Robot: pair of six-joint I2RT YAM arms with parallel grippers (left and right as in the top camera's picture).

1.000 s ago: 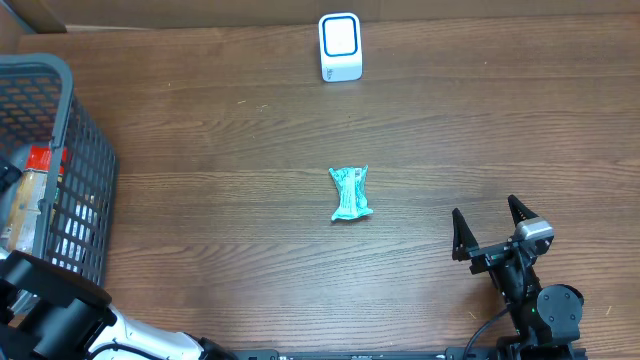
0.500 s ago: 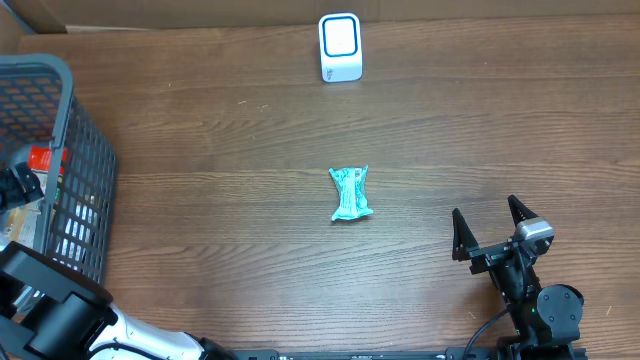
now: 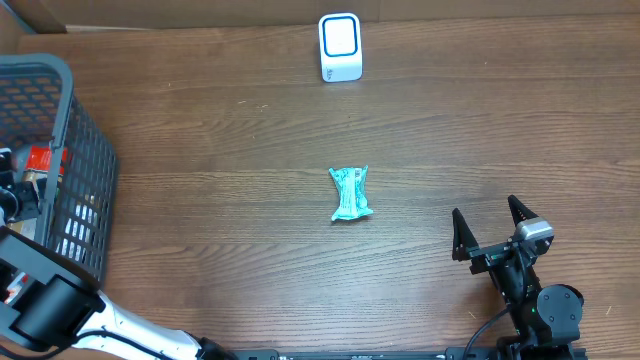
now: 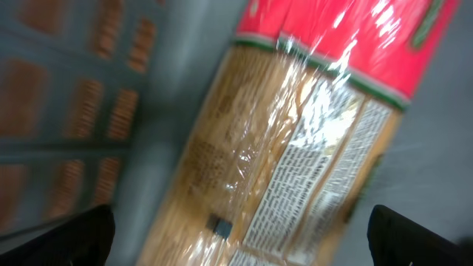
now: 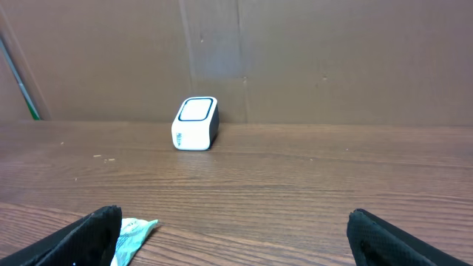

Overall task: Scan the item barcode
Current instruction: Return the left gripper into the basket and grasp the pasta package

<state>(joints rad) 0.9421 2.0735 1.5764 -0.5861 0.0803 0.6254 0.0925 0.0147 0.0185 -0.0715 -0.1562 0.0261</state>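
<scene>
Nothing scanned yet; left gripper (image 4: 240,240), jaws wide, hangs over a packet (image 4: 295,148) in the basket (image 3: 85,150), gripping nothing; right gripper (image 3: 487,215) wide, empty; scanner (image 3: 340,46) well apart; pick-up and scan outstanding.

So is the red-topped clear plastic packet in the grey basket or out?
In: the red-topped clear plastic packet lies inside the grey mesh basket.

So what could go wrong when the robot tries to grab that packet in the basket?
The packet is wrapped in shiny plastic, so the open left gripper might slip off it. It lies next to the basket wall, so a finger or the packet's end might snag there on the way out. The scanner stands far across the table, so a loose hold might drop the packet on the way.
</scene>
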